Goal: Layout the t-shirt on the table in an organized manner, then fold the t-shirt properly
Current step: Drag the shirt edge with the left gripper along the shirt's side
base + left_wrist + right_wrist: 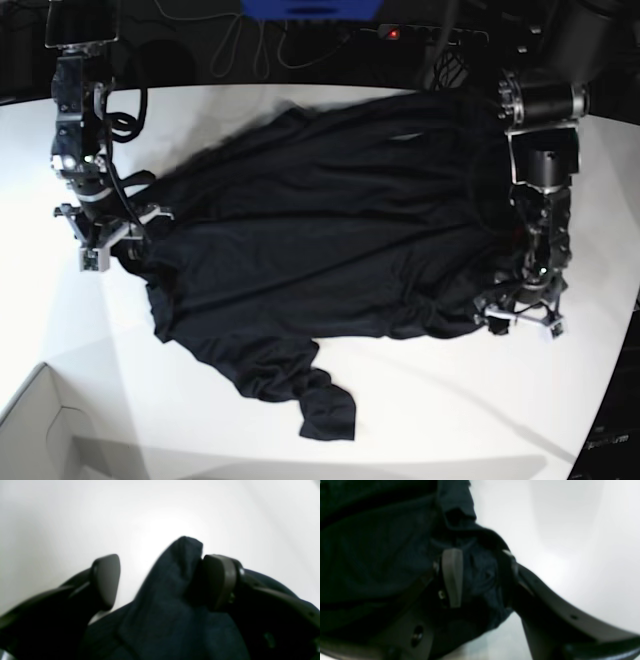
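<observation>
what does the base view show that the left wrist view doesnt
Only the base view shows the whole t-shirt spread rumpled, a sleeve trailing toward the near edge, the right gripper at its other side, and a cardboard box corner.

Only the left wrist view shows the left gripper standing open, a fabric peak resting against one pad.

Both show the black shirt on the white table.

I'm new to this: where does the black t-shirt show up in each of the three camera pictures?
Left wrist: the t-shirt rises as a peak at bottom centre, between open jaws.
Right wrist: it fills the left half, bunched between that arm's jaws.
Base: it lies spread across the middle, an arm at each side.
Shared landmark: the white table, also seen at and.
</observation>
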You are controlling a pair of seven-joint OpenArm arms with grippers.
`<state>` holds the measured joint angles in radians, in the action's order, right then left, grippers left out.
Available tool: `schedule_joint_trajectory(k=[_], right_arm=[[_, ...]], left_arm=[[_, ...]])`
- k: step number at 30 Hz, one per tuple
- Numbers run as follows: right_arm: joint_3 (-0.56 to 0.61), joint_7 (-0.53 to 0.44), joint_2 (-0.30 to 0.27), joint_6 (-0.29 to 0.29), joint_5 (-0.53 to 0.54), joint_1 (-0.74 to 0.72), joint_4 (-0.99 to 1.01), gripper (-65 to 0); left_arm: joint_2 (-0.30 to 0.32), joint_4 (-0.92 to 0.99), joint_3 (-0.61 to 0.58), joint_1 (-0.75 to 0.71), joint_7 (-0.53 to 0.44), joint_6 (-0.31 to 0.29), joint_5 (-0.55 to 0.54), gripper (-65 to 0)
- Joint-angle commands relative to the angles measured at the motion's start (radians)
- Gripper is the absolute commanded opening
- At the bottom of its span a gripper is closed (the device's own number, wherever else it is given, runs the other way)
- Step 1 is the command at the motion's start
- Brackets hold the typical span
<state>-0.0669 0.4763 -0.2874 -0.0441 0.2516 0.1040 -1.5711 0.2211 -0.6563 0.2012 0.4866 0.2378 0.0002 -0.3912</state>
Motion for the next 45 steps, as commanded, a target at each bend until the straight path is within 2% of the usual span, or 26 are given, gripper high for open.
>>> schedule_joint_trajectory(k=[1, 3, 5, 11, 14, 18, 23, 30, 33, 38, 40, 43, 45], right_arm=[[-0.006, -0.024, -0.013, 0.006, 0.004, -0.008, -0.019, -39.9], [-0.006, -0.024, -0.013, 0.006, 0.004, -0.007, -0.019, -40.0], [-0.006, -0.024, -0.013, 0.006, 0.004, -0.007, -0.019, -40.1], [-0.006, -0.024, -0.013, 0.006, 0.004, -0.007, -0.019, -40.1], [-0.006, -0.024, -0.011, 0.006, 0.004, -0.005, -0.019, -40.2], [-0.006, -0.024, -0.013, 0.006, 0.004, -0.005, -0.019, -40.2], [-0.006, -0.024, -0.013, 0.006, 0.004, -0.005, -0.019, -40.2], [-0.007, -0.024, -0.014, 0.006, 0.004, 0.000, -0.019, -40.2], [-0.007, -0.026, -0.016, 0.006, 0.004, 0.015, -0.041, -40.0], [-0.007, -0.026, -0.016, 0.006, 0.004, 0.033, -0.088, -39.8], [-0.007, -0.026, -0.016, 0.006, 0.004, 0.033, -0.110, -39.8], [-0.007, -0.026, -0.026, 0.006, 0.004, 0.024, -0.116, -39.8], [0.000, -0.026, -0.029, 0.006, 0.004, -0.002, -0.111, -39.8]], left_arm=[[0.010, -0.001, -0.013, 0.040, -0.010, -0.006, -0.002, -15.9], [0.010, 0.002, -0.039, 0.044, -0.010, -0.006, -0.004, -17.5], [0.010, -0.001, -0.047, 0.045, -0.010, -0.006, -0.005, -25.6], [0.022, -0.113, -0.047, 0.042, -0.010, -0.002, -0.005, -65.0], [0.060, -0.142, -0.045, 0.045, -0.008, -0.001, -0.015, -62.8], [0.090, -0.185, -0.009, 0.048, -0.008, 0.002, -0.015, -65.0], [0.113, -0.159, 0.056, 0.108, -0.008, -0.004, -0.004, -64.5], [0.133, -0.115, 0.060, 0.188, -0.008, -0.004, -0.004, -63.8], [0.139, -0.115, 0.060, 0.189, -0.008, -0.004, -0.004, -53.9], [0.130, -0.115, 0.065, 0.177, -0.008, -0.002, -0.005, -29.9], [0.130, -0.128, 0.068, 0.145, -0.008, -0.002, -0.016, -22.9], [0.126, -0.194, 0.070, 0.099, -0.001, -0.002, -0.016, -20.7], [0.102, -0.283, 0.070, 0.030, 0.001, -0.002, -0.019, -20.6]])
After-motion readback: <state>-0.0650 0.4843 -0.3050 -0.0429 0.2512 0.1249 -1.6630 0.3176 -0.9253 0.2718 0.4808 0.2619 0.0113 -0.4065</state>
